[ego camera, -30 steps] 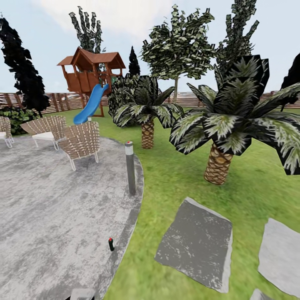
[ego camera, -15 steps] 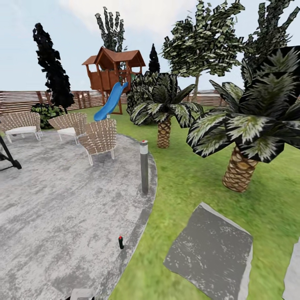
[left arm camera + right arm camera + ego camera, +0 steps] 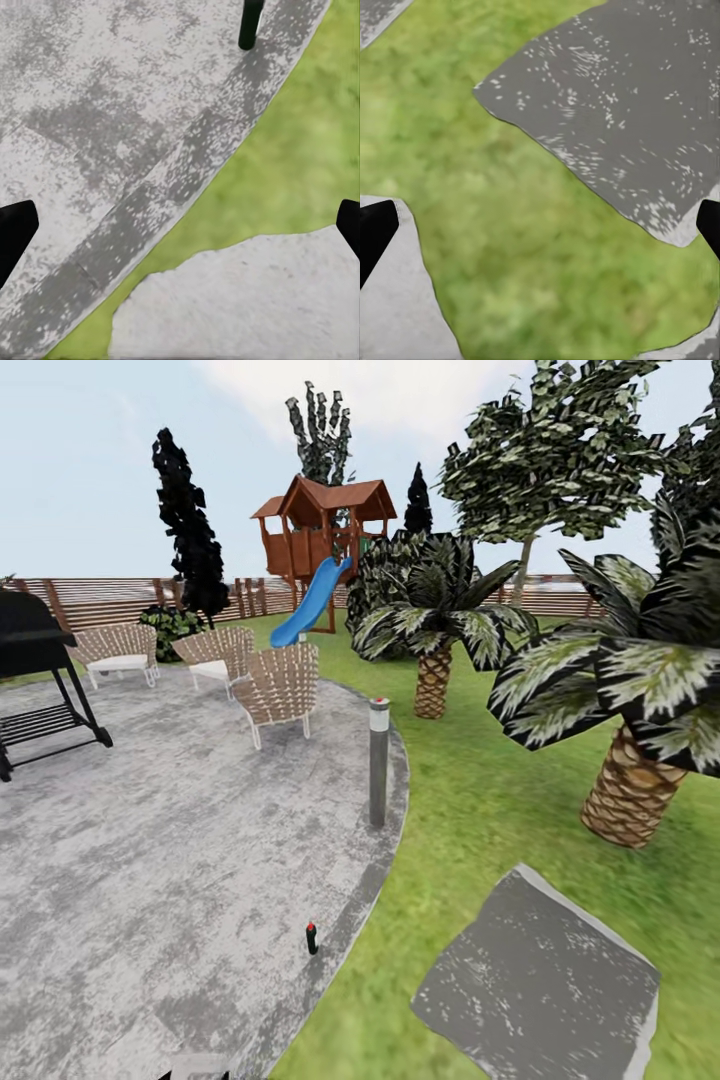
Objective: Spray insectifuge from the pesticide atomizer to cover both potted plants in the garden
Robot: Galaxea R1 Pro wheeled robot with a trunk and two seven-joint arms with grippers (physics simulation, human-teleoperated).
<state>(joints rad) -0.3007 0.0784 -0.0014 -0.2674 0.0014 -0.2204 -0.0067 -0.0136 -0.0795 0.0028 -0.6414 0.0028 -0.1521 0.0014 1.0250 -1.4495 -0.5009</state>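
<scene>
The pesticide atomizer (image 3: 311, 938), a small dark bottle with a red top, stands upright on the rim of the round grey patio (image 3: 180, 840) in the head view, low and left of centre. Around it lies the garden lawn (image 3: 480, 830). The potted plants are out of view. In the left wrist view my left gripper (image 3: 180, 225) hangs open over the patio rim and grass, with black fingertips (image 3: 15, 232) at both edges and nothing between them. In the right wrist view my right gripper (image 3: 540, 225) is open over grass and a grey slab (image 3: 615, 112).
A grey bollard lamp (image 3: 378, 760) stands on the patio rim beyond the atomizer. Wicker chairs (image 3: 282, 688) and a black grill (image 3: 35, 660) occupy the patio's far side. Two palms (image 3: 630, 710) (image 3: 433, 630) rise on the right. A stepping slab (image 3: 540, 990) lies close right, the fence (image 3: 110, 595) behind.
The camera has swung left, so the whole scene has slid right. The grill has come into view at the left edge. Nothing in the garden itself has moved.
</scene>
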